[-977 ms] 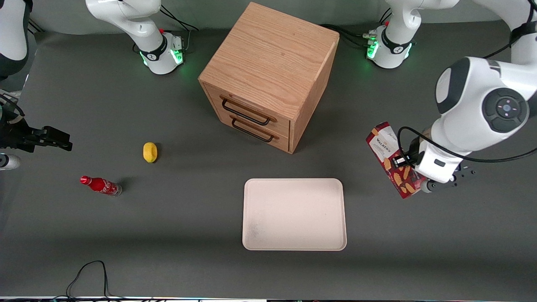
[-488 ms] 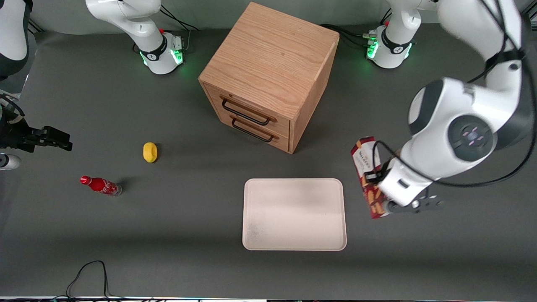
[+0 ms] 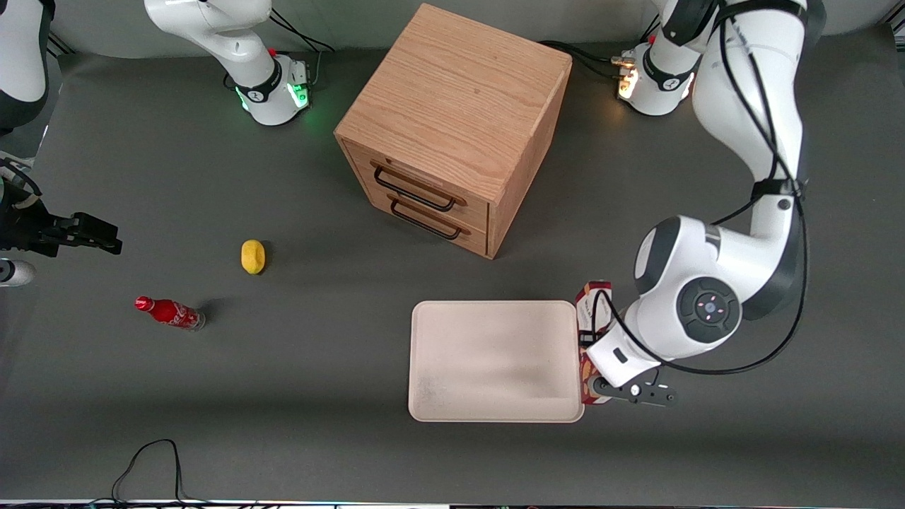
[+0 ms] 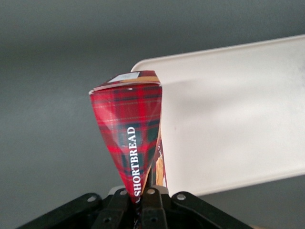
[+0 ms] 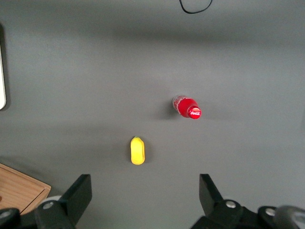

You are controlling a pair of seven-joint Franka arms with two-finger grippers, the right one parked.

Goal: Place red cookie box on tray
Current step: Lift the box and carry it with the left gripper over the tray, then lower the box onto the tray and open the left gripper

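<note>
The red cookie box [image 3: 586, 311] was clamped tight in the claw [image 3: 601, 385], long axis running along the tray [image 3: 495, 360] edge just beside its rim, so a short sideways move and a lowering onto it were needed.

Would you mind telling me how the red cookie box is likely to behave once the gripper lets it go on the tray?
Held by the gripper at the tray's edge, the red cookie box looks like thin cardboard, so probably light and slightly crushable. It is long and narrow, so released on end it would likely tip. Its flat faces should stop it rolling.
</note>
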